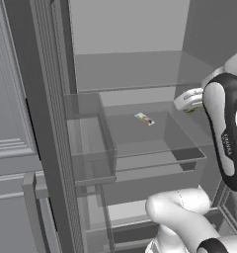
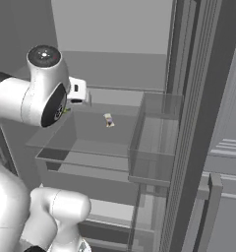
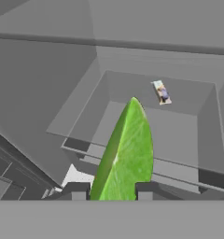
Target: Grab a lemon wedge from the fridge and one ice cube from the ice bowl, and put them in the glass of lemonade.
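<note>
1. End effector (image 3: 111, 191) is clamped on the wedge (image 3: 125, 154): in the hand view both dark tips sit at the wedge's base, one on each side, touching it.
2. Wedge's long axis runs straight out from the tips, pointed end away from the hand, so it lies along the approach line, not across it.
3. Landmark is the clear fridge drawer (image 1: 187, 157). In the hand view the wedge hangs above the drawer, clear of its floor, with its tip over the drawer's middle.
4. In the left base view the hand (image 1: 188, 99) is above the drawer's back right corner, with a speck of yellow-green (image 1: 191, 109) just under it. The right base view has the same hand (image 2: 76, 92) above the drawer's far left corner, partly behind the arm.
5. A flat scrap (image 3: 161, 92) lies on the drawer floor near its back wall, well apart from the wedge and beyond its tip. It is not the target.
6. Fridge (image 1: 41, 123) is open. The door bin (image 2: 154, 142) is just beside the drawer, on the side away from the hand.
7. Judgement: the pick looks done. Coming move is to pull back out of the fridge, away from the drawer's back wall and above its front rim, towards the base.
8. Risk, as a guess: the grip is on the wedge's base alone, so a knock on the drawer rim or door bin could twist it loose.
9. Single arm, so no choice of which is nearer.
</note>
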You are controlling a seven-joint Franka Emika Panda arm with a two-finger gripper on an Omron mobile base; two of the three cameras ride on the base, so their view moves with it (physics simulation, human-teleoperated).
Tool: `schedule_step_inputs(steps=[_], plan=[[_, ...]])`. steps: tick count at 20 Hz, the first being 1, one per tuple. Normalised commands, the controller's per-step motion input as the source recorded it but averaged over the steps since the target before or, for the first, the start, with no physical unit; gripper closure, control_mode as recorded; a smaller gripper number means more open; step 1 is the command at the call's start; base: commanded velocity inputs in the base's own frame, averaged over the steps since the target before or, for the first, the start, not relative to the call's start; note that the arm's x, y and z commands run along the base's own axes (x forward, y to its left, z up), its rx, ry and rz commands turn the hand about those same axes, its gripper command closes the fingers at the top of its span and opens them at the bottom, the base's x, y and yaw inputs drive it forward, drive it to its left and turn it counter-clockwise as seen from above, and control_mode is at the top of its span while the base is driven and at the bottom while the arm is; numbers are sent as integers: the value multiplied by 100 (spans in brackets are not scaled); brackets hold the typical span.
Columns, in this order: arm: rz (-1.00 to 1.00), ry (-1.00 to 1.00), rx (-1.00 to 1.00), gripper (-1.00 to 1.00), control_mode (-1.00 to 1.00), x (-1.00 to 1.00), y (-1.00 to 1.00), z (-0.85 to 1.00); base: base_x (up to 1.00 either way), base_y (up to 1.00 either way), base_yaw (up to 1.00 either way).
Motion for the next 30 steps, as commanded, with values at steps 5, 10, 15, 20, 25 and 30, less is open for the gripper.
schedule_step_inputs(steps=[5,10,15,20,25,30], plan=[[7,2,-12,100,-100,-80,0,-38,0,0,0],[0,1,-9,100,-100,-44,17,-45,0,0,0],[0,0,0,100,-100,-3,3,-1,0,0,0],[0,1,0,100,100,-11,0,-1,-57,-4,0],[0,0,0,100,100,0,0,0,-100,-10,-1],[0,0,0,100,100,0,0,0,-100,0,11]])
